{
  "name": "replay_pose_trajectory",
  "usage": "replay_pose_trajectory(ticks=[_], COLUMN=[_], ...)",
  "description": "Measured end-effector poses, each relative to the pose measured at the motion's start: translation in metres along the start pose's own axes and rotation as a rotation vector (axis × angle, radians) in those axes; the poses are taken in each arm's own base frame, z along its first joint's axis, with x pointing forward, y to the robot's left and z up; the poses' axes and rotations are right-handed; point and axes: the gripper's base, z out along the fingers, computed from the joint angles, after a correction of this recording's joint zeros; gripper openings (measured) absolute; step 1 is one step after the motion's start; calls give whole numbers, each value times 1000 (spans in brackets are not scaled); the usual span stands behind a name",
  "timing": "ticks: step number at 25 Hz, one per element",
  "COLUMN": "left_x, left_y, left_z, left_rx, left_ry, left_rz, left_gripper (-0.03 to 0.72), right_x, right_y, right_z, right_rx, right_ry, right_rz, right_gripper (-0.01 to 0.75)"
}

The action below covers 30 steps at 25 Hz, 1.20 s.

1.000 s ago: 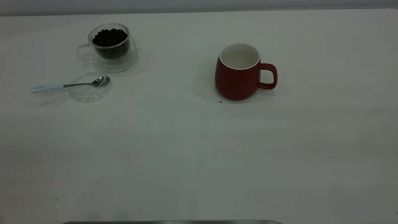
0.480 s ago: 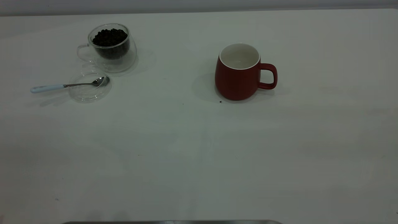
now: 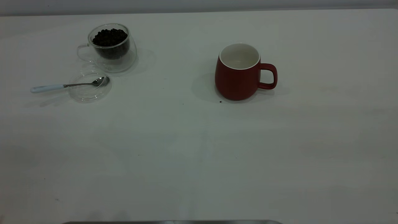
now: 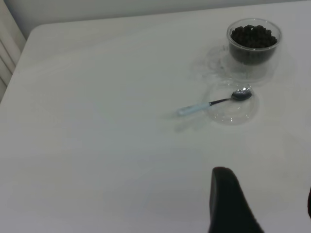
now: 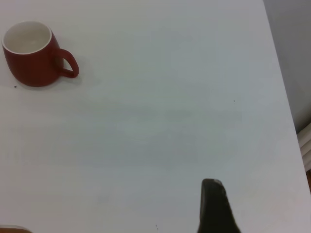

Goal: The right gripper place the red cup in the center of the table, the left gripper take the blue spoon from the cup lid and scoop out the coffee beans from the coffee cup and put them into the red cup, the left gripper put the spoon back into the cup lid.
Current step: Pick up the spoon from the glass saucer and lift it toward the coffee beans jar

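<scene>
Left pincer point(image 4: 262, 204) apart, right pincer apart too; blue spoon point(image 3: 67, 85) handle overhangs cup lid point(image 3: 90, 87), may tip when grabbed.

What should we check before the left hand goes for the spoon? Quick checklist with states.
1. Red cup upright, roughly mid-table: ok.
2. Red cup holds nothing visible, ready for beans: ok.
3. Blue spoon has its bowl on the cup lid and its handle sticking out over the table: ok.
4. Coffee cup upright with coffee beans heaped inside: ok.
5. Left hand short of the spoon, path clear: ok.
6. Both hands' fingers open: ok.
</scene>
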Motion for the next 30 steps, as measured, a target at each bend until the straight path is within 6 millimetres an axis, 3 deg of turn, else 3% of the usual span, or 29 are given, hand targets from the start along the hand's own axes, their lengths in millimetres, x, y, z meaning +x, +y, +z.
replay_pose_trajectory(ticks=[6, 11, 18, 23, 30], left_x=[-31, -72, -120, -142, -172], left_y=[3, 7, 13, 16, 18], left_z=[-6, 1, 36, 61, 91], left_rx=[3, 12, 25, 33, 25], left_ry=[31, 117, 257, 302, 171], left_rz=[-1, -4, -9, -20, -81], left_gripper=[448, 448, 448, 448, 448], right_x=[0, 0, 0, 0, 0], right_y=[0, 0, 0, 0, 0], right_z=[0, 0, 0, 0, 0], right_rx=[0, 0, 0, 0, 0], right_ry=[0, 0, 0, 0, 0], right_rz=[0, 0, 0, 0, 0], right_gripper=[496, 496, 496, 496, 496])
